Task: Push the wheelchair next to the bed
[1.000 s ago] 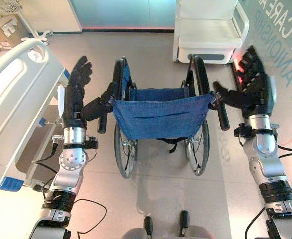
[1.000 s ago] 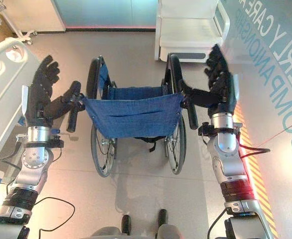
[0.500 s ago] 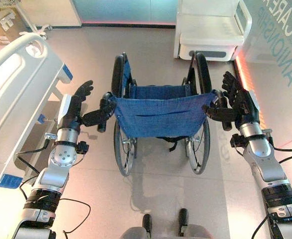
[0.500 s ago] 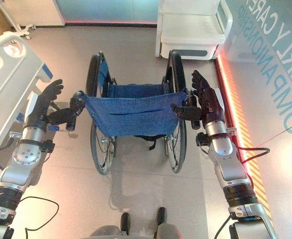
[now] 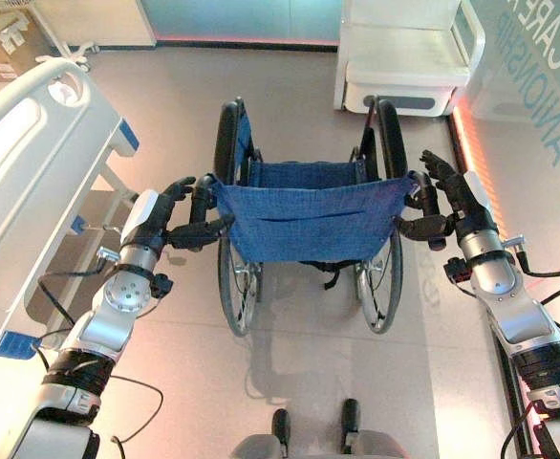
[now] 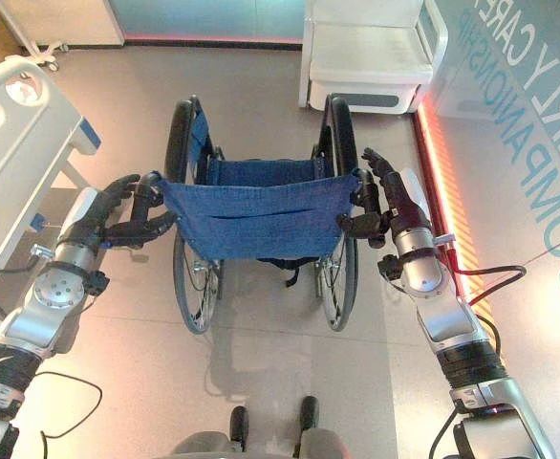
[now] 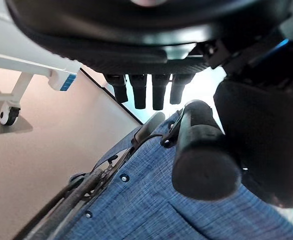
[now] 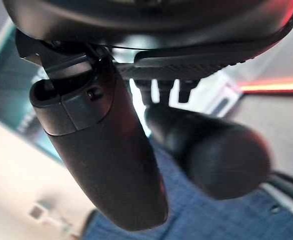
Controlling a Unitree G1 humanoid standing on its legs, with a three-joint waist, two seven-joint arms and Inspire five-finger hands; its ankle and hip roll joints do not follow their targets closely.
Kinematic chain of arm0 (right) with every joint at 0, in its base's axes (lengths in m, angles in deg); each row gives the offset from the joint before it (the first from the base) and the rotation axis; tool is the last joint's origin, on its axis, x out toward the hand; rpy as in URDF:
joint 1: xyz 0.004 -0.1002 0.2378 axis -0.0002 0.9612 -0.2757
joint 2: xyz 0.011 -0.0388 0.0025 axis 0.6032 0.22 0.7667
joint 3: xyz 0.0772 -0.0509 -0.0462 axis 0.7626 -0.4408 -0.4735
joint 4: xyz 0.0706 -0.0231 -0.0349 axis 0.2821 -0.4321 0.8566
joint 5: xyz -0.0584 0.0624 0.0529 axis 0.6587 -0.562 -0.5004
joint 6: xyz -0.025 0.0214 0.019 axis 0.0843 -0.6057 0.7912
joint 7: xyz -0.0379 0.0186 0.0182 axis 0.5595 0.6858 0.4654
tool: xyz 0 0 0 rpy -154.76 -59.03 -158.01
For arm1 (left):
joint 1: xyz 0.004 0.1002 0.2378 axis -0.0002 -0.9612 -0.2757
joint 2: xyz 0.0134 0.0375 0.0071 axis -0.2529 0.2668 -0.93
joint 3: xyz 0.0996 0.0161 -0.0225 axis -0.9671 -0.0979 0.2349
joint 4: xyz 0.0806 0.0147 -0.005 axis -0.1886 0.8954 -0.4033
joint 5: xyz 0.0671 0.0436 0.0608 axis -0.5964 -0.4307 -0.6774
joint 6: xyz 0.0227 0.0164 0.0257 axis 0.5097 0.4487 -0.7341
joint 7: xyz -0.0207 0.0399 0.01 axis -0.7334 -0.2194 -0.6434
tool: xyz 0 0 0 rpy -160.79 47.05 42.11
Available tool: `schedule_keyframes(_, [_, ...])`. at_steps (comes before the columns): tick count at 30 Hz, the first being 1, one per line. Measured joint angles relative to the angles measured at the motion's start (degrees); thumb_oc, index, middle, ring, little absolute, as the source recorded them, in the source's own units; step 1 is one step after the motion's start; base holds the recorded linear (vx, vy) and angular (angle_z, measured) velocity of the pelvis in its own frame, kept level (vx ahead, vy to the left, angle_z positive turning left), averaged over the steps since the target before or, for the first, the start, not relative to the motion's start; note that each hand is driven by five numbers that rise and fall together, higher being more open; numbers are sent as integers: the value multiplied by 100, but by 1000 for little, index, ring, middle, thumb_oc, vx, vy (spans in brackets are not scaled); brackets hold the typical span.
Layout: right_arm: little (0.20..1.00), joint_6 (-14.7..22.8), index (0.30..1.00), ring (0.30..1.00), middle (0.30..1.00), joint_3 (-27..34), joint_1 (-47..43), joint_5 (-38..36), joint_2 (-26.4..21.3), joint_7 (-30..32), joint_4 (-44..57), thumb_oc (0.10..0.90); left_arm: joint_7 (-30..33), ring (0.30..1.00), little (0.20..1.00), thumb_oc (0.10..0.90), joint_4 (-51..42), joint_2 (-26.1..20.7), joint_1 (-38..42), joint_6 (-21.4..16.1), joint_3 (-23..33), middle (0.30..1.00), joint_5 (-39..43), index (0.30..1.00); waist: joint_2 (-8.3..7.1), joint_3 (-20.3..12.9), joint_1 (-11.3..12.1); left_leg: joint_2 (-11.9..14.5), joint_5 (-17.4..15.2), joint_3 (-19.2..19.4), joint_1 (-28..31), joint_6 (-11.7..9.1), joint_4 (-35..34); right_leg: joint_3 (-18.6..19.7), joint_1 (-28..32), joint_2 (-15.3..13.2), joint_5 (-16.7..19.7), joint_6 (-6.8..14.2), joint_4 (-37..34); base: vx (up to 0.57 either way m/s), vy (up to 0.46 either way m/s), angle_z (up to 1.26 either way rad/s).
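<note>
The wheelchair (image 5: 304, 215) is parked mid-floor, seen from behind, its blue sling back stretched between the two push handles. The bed (image 5: 32, 182) is off to its left, near but not touching, with a gap of bare floor between them. The left hand (image 5: 170, 222) is set at the left handle (image 5: 202, 206): thumb tucked under and pointing in toward the blue cloth, fingers (image 7: 145, 91) reaching over the grip, so the handle is loosely cupped and a bit of gap is seen in the wrist view. The right hand (image 5: 447, 201) is placed at the right handle (image 5: 426, 203), thumb (image 8: 104, 145) below, fingers stretched forward beside the black grip, not clamped tight. A white chair (image 5: 404, 53) is seen beyond the wheelchair, well apart from it.
</note>
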Motion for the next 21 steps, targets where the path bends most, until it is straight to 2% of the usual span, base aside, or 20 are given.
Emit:
schedule_keyframes(5, [900,-427,900,900,900,-396,-474,406,-22,455,-153,800,-170,900,900,800,328,-31,689,354,-452,900,-73,900,-23,52,2,-6,0,5,-5,0,29,19,1,-4,8,7,10,0,0,0])
schedule_keyframes(12, [900,-959,900,900,900,-626,-1199,415,-30,525,-441,800,-350,900,900,800,761,-84,1369,655,-873,900,-250,900,-32,65,-6,-14,0,3,-18,-1,37,26,-10,-5,8,7,15,-3,0,1])
schedule_keyframes(17, [900,-1250,900,900,900,-881,-1689,395,-30,292,-756,800,-622,900,900,800,1015,-83,1843,949,-1050,900,-248,900,-48,90,-13,-16,0,5,-67,-2,59,23,-56,-4,8,6,26,0,0,0])
schedule_keyframes(21, [900,-1511,900,900,900,-1198,-2069,232,-30,-126,-1062,800,-833,900,900,800,1252,-67,2210,1195,-1153,900,-167,900,-70,155,-20,-15,-1,9,-71,-3,67,20,-56,-4,12,0,28,0,0,0])
